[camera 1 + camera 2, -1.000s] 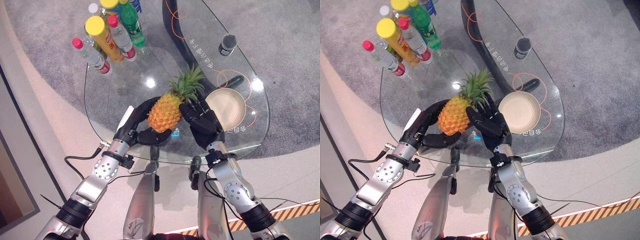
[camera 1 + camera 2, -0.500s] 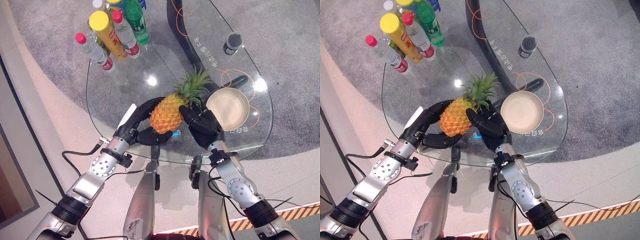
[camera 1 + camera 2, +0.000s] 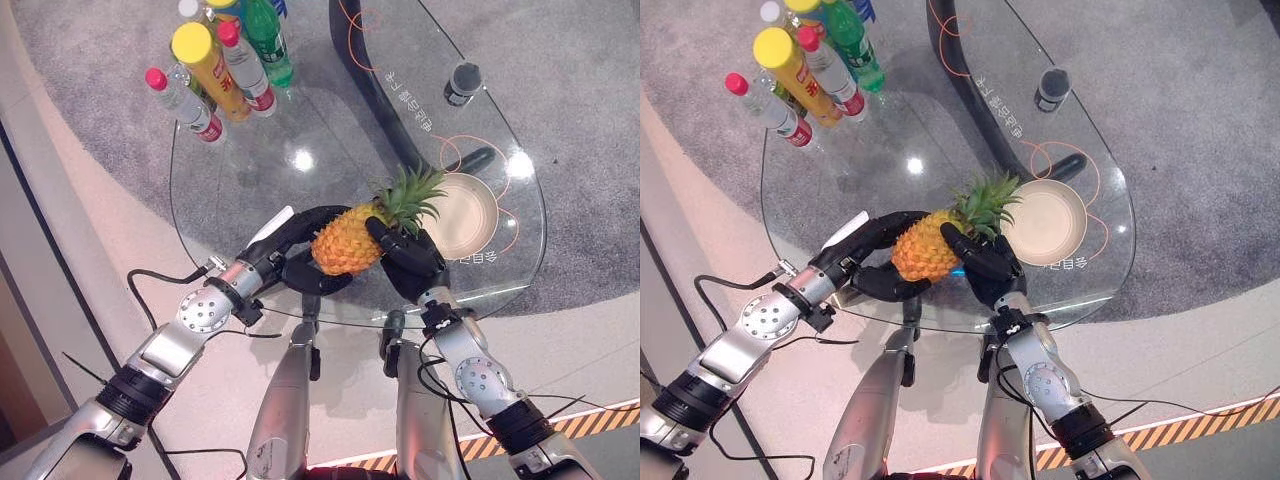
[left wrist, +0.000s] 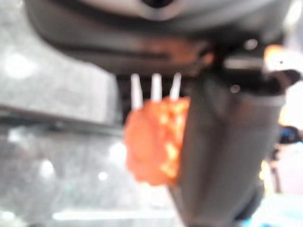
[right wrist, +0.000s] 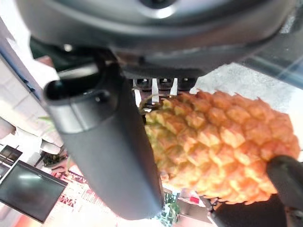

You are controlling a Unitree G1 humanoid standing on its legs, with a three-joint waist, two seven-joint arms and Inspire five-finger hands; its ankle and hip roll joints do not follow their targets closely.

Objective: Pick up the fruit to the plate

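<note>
A clear glass tabletop (image 3: 300,190) with a rounded edge stands over grey carpet (image 3: 590,120). A cream plate (image 3: 462,215) sits on it near the right edge, inside orange line markings. A cluster of bottles (image 3: 222,60) stands at the far left corner, and a small dark cylindrical container (image 3: 460,83) stands at the far right, well apart from the plate.

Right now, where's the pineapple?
In the eye views the pineapple is held between the left hand and right hand above the glass table, its leaves reaching toward the plate.
</note>
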